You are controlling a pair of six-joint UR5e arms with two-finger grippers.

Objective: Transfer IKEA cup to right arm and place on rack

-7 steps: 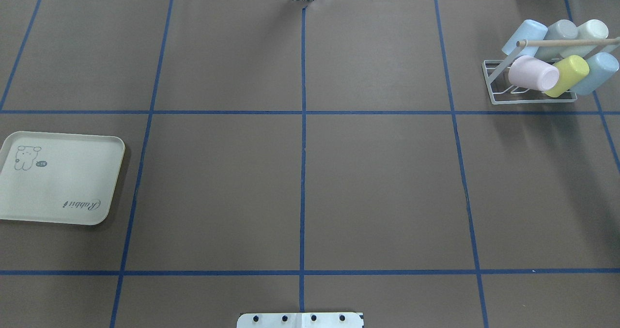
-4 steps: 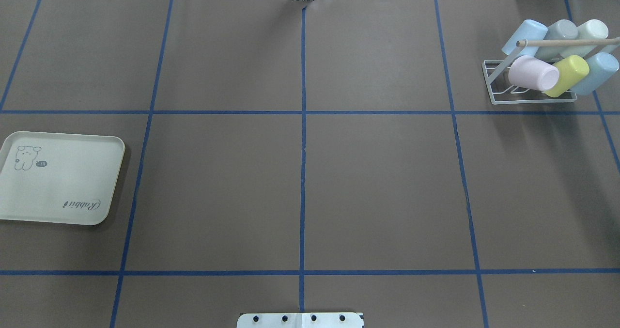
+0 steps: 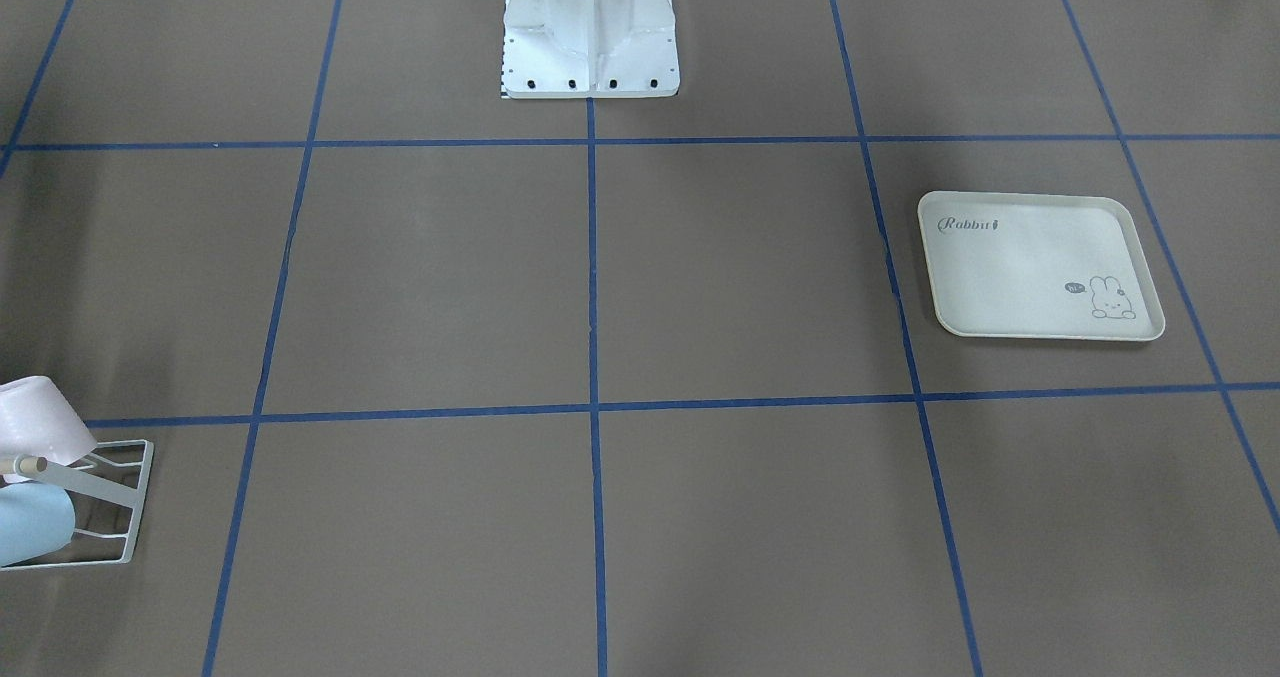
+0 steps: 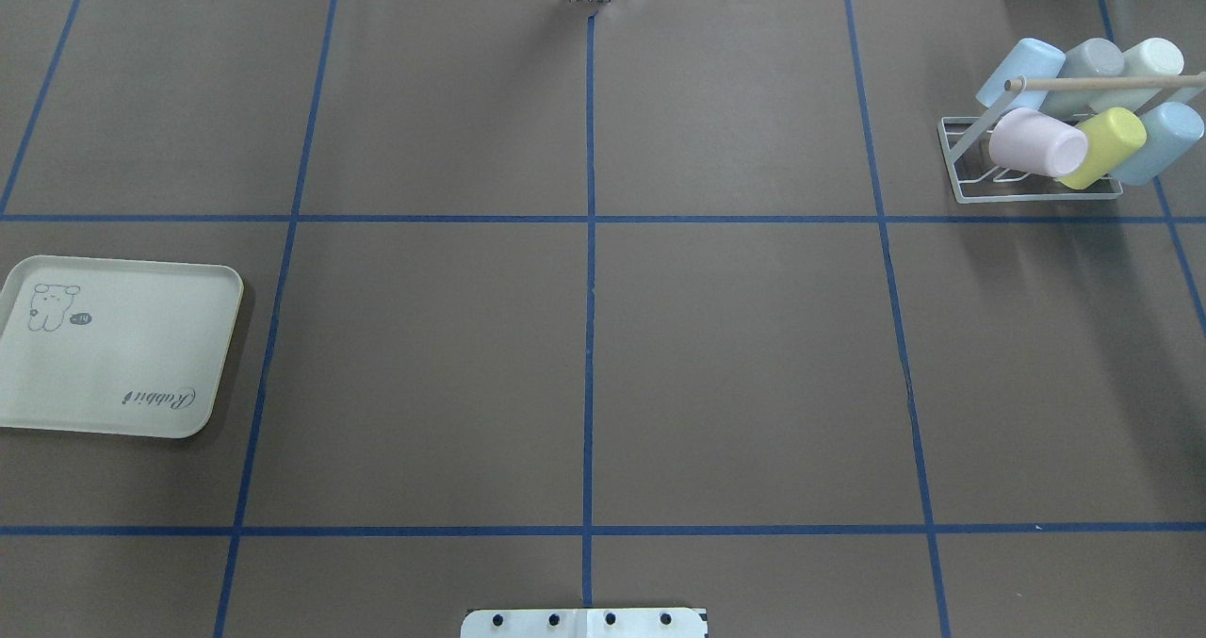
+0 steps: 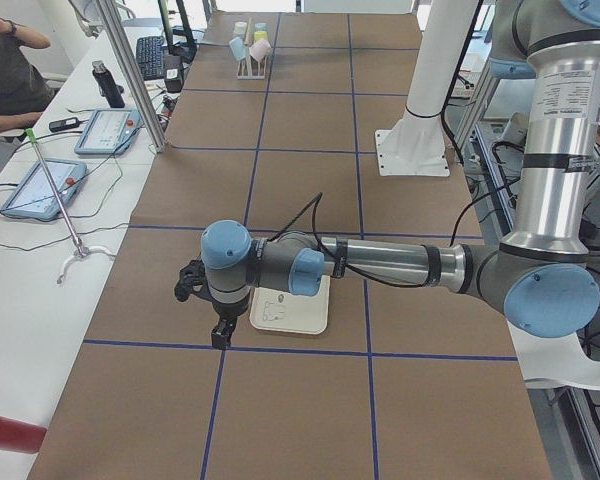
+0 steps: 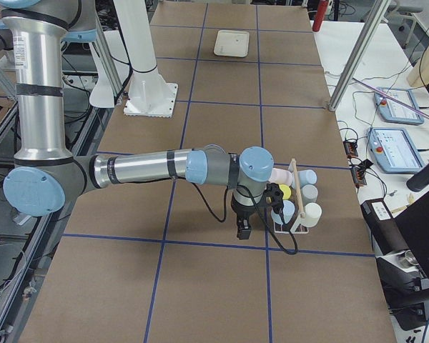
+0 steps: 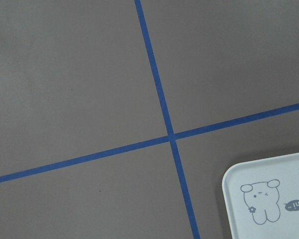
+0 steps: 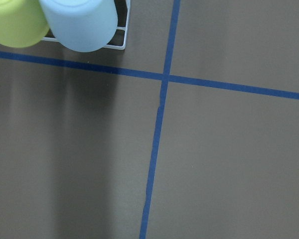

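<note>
The right pincer hangs pointing down just beside the rack; clenched or released, I cannot tell. The left pincer hangs by the cream tray, well apart across the worktop, state likewise unclear. Six cups lean tilted on the rack, pink cup at one end; the placing looks done.

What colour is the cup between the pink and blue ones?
The cup is yellow; clearest in the overhead view.

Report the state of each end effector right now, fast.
Left end effector: cannot be told; it shows only in the exterior left view.
Right end effector: cannot be told; it shows only in the exterior right view.
</note>
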